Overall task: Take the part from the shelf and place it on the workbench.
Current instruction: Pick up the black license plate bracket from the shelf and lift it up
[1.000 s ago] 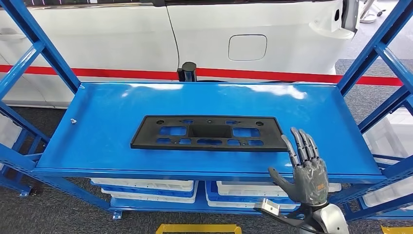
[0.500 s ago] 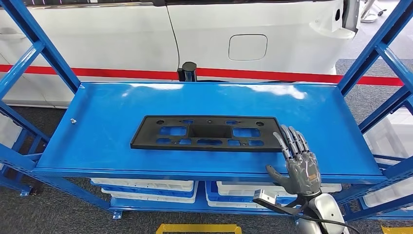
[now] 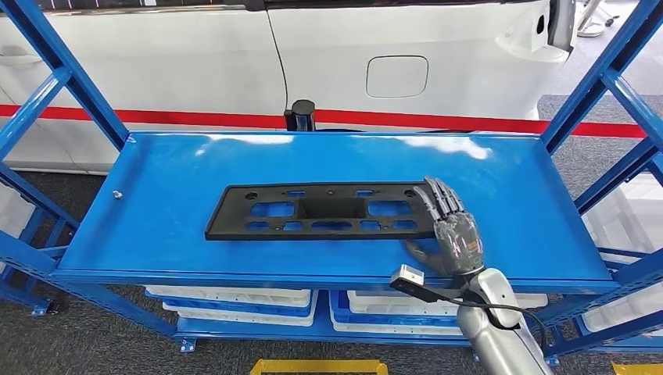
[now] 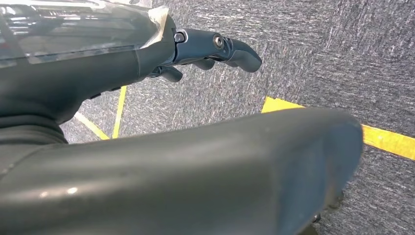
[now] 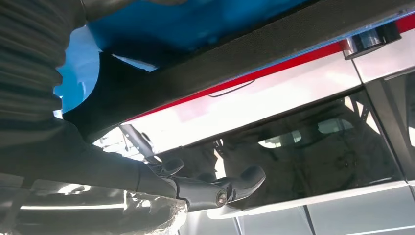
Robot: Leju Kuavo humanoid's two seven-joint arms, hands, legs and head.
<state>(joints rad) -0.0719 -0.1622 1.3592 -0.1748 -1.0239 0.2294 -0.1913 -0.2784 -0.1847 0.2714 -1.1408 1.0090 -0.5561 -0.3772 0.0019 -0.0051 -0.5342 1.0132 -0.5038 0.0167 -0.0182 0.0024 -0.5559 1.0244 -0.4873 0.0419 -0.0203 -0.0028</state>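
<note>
Head view: black plastic part flat on blue shelf, about centre, long side running 9 to 3 o'clock, pierced w/ rectangular cut-outs and small round holes. No writing, brand or label legible on it. Right hand at part's 3 o'clock end, fingers laid over that end, thumb low at shelf front; touching, but can't tell if actually gripped. White car body w/ fuel flap behind at 12, red stripe below it. White bins on lower level at 6.

L wrist view: left hand over grey carpet w/ yellow floor line; fingers open, nothing held.

R wrist view: right hand against part's dark edge, blue shelf surface beside it; grasp unclear. Car window and red stripe beyond.
</note>
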